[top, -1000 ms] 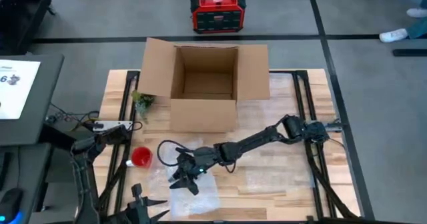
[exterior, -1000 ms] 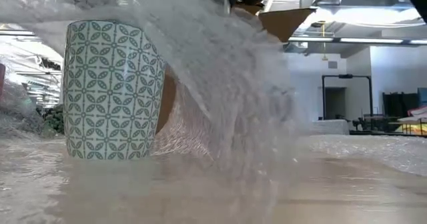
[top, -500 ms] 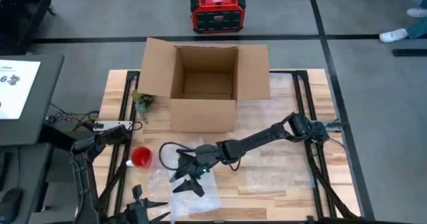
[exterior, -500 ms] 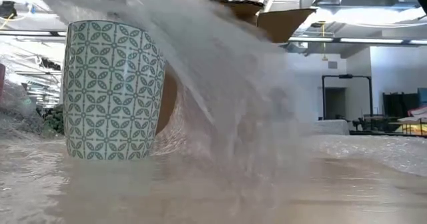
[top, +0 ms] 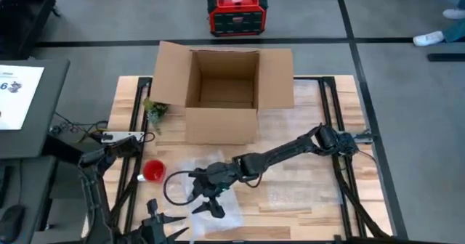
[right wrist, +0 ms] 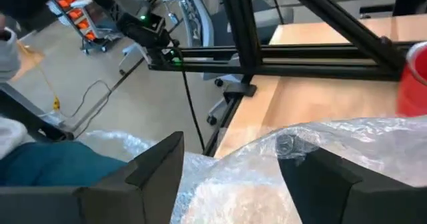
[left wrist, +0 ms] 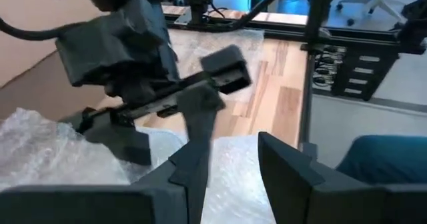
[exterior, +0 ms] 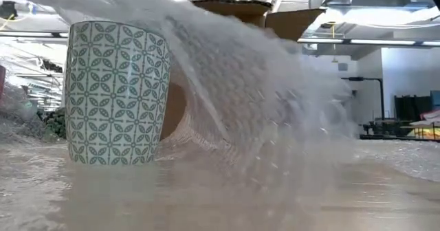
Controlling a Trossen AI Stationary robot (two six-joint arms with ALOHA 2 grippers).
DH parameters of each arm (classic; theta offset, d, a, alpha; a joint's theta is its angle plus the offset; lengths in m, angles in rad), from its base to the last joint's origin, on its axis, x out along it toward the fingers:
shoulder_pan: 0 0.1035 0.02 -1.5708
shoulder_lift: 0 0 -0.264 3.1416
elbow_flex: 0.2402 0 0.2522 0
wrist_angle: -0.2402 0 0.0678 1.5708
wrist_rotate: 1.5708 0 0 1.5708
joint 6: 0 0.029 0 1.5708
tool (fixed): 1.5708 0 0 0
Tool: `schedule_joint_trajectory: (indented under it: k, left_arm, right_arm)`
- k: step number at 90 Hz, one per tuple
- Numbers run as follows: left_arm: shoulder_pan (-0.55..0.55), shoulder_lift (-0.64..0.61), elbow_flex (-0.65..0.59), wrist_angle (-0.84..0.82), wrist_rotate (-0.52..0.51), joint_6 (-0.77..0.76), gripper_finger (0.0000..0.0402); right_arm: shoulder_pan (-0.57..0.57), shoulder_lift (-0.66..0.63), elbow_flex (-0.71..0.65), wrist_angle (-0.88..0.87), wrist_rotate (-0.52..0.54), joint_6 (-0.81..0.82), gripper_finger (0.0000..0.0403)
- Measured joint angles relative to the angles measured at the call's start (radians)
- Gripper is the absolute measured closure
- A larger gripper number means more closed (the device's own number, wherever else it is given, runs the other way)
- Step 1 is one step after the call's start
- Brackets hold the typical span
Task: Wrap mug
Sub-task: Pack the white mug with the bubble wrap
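Reaching across the surface (top: 305, 193), the right gripper (top: 207, 198) hangs spread-fingered, empty, over the bubble wrap (top: 190, 179); the upright mug (exterior: 113, 93) stands under the lifted sheet.

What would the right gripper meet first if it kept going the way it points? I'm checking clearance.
Probably the bubble wrap lying right ahead of the right gripper; beyond it, likely the table's edge. Depth is unclear.

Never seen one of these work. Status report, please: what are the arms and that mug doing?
Right gripper low over bubble wrap, fingers spread. Left gripper open, waiting at table's near edge. Mug upright, wrap draped against it, not covered.
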Motion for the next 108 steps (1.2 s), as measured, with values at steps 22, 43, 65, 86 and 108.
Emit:
schedule_joint_trajectory:
  k: [22, 43, 65, 86, 108]
  left_arm:
    - [0.066, 0.0, -0.001, -0.026, 0.092, 0.069, 0.0292]
    - [0.074, -0.001, -0.075, -0.059, 0.116, -0.007, 0.0292]
    - [0.064, 0.001, -0.228, -0.057, 0.197, -0.211, 0.0293]
    - [-0.011, 0.001, -0.339, -0.056, 0.385, -0.426, 0.0293]
    - [-0.139, 0.001, -0.419, -0.059, 0.454, -0.75, 0.0293]
  right_arm:
    - [-0.004, 0.0, 0.0, -0.021, -0.078, 0.037, 0.0087]
    - [-0.007, 0.0, 0.0, -0.022, -0.076, 0.012, 0.0076]
    - [-0.004, 0.0, 0.0, -0.015, -0.068, 0.006, 0.0076]
    - [-0.004, -0.027, 0.0, -0.063, -0.06, 0.008, 0.0077]
    - [0.008, -0.139, -0.001, -0.296, 0.077, -0.094, 0.0077]
